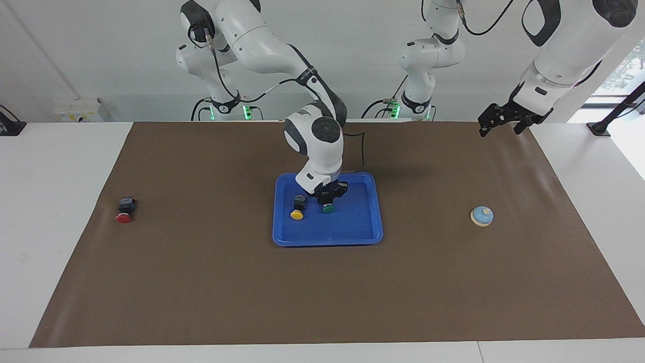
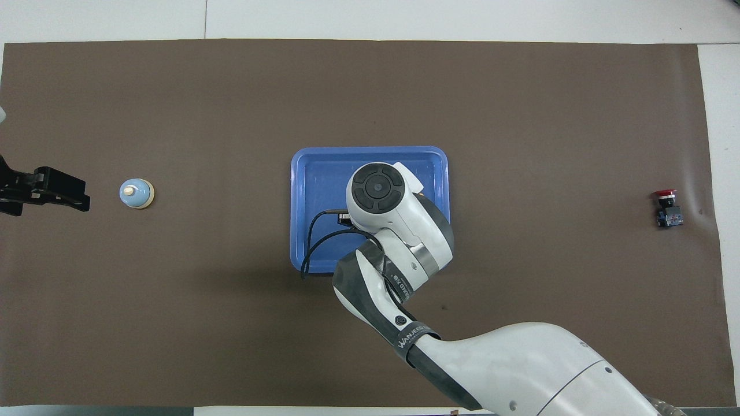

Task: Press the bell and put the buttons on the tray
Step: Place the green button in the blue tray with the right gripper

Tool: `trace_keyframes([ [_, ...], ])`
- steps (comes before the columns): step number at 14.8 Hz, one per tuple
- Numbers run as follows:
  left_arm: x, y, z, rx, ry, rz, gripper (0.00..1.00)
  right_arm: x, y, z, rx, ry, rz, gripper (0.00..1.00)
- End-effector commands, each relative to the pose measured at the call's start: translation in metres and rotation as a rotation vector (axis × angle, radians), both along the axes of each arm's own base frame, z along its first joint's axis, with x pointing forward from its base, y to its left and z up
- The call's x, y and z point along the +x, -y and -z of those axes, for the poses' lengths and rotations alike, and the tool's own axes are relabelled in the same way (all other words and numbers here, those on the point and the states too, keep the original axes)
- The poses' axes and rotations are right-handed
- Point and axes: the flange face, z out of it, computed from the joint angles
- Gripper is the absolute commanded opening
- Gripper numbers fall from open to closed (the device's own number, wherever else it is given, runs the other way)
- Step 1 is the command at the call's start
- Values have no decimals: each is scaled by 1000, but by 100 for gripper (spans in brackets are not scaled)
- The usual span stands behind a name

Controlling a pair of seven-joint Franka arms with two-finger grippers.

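Note:
The blue tray (image 1: 352, 229) lies at the middle of the brown mat; it also shows in the overhead view (image 2: 315, 173). A yellow button (image 1: 298, 207) lies in it. My right gripper (image 1: 330, 197) is low in the tray, around the green button (image 1: 328, 207), whose cap shows just below the hand. In the overhead view the right wrist hides both buttons. The red button (image 1: 124, 210) (image 2: 666, 207) lies on the mat toward the right arm's end. The bell (image 1: 482, 216) (image 2: 136, 193) stands toward the left arm's end. My left gripper (image 1: 500, 130) (image 2: 75, 196) waits open in the air beside the bell.
The brown mat (image 1: 227, 282) covers most of the white table. A black cable (image 2: 315, 242) loops from the right wrist over the tray's rim nearest the robots.

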Motion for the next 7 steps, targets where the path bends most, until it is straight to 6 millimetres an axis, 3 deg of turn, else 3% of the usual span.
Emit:
trace_keyframes([
  [1,-6,-3,-4,20,-3,-10,100,-12,4,-8,7,2,56,32],
  [2,-6,-2,-4,20,-2,-8,100,-12,3,-9,7,1,69,99],
  [3,-6,-2,-4,20,-3,-8,100,-11,3,-13,0,-9,77,100],
  [7,-6,-2,-4,20,-3,-8,100,18,17,-66,-29,-52,124,100],
])
